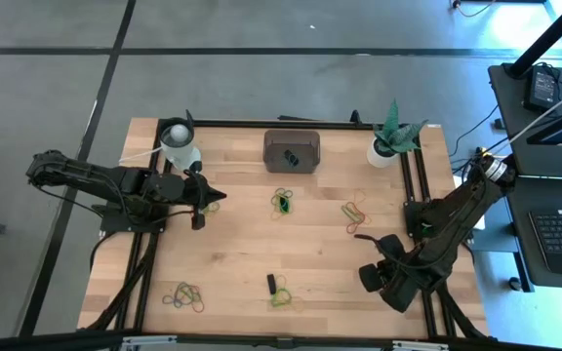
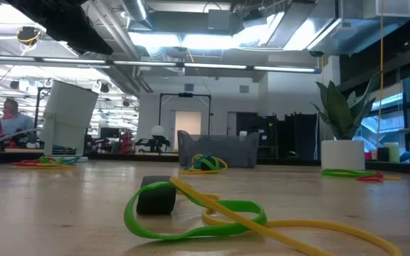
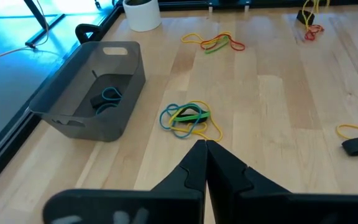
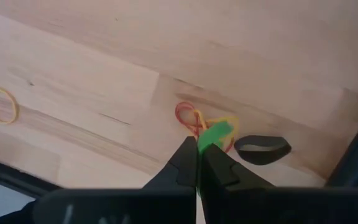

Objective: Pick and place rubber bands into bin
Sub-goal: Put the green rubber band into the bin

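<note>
A: Left tool [image 3: 205, 144] has its fingers pressed together, nothing between them. It hangs over the worktop [image 1: 232, 244] to the left of the bin [image 1: 292, 150], pointing toward it. The right tool [image 4: 197, 149] is pinched together too, well away on the bin's far right and toward the front edge. A green band shows right at its tip, but I cannot tell whether it grips that or the band lies on the wood beyond.

A: So how much is done?

B: Little, I judge. The bin holds a couple of bands [image 3: 106, 99], blue and dark, lying on its floor.

A: And left out?

B: Most of them. A blue, green and yellow cluster [image 1: 282, 202] lies just in front of the bin. Another clump [image 1: 356, 212] sits in front and to its right. A third [image 1: 184, 295] is far off at the front left, and a green and yellow one [image 1: 281, 292] near the front middle, beside a small black block [image 2: 156, 195].

A: Anything else near the bin?

B: A white cup [image 1: 179, 141] to its left, a plant pot [image 1: 382, 151] to its right.
</note>
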